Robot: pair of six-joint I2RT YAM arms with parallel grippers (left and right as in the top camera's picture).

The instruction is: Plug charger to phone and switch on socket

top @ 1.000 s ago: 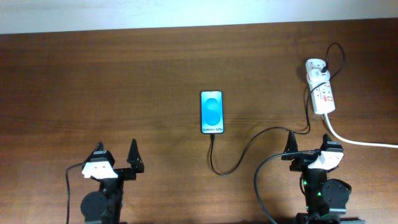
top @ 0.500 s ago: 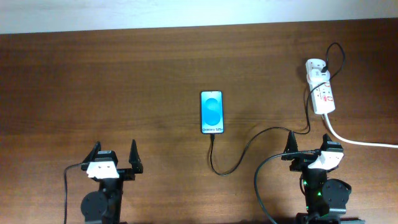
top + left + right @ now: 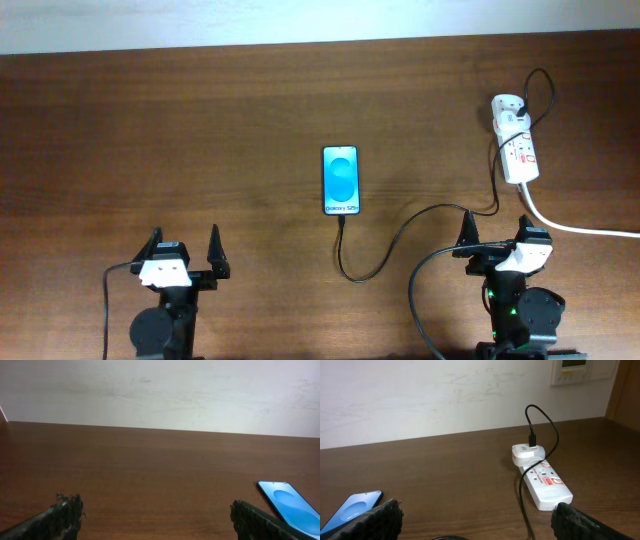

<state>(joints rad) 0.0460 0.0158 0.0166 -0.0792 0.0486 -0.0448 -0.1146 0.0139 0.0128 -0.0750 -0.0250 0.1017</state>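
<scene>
left pincer point(image 3: 184, 245) and right pincer point(image 3: 493, 236) both spread wide, holding nothing, at the near worktop point(image 3: 150, 130) edge. phone point(image 3: 340, 181) lies mid-worktop with open room all round. charger point(image 3: 400, 232) loops from its near end to the socket point(image 3: 516, 145) at far right. switch position is too small to read.

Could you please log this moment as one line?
left gripper open | right gripper open | charger reaches phone | socket switch unclear

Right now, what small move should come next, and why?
Probably the right tool should reach toward the socket: the cable already meets the phone, its adapter sits in the socket, and that open tool is nearest. I cannot tell whether the switch is on.
</scene>
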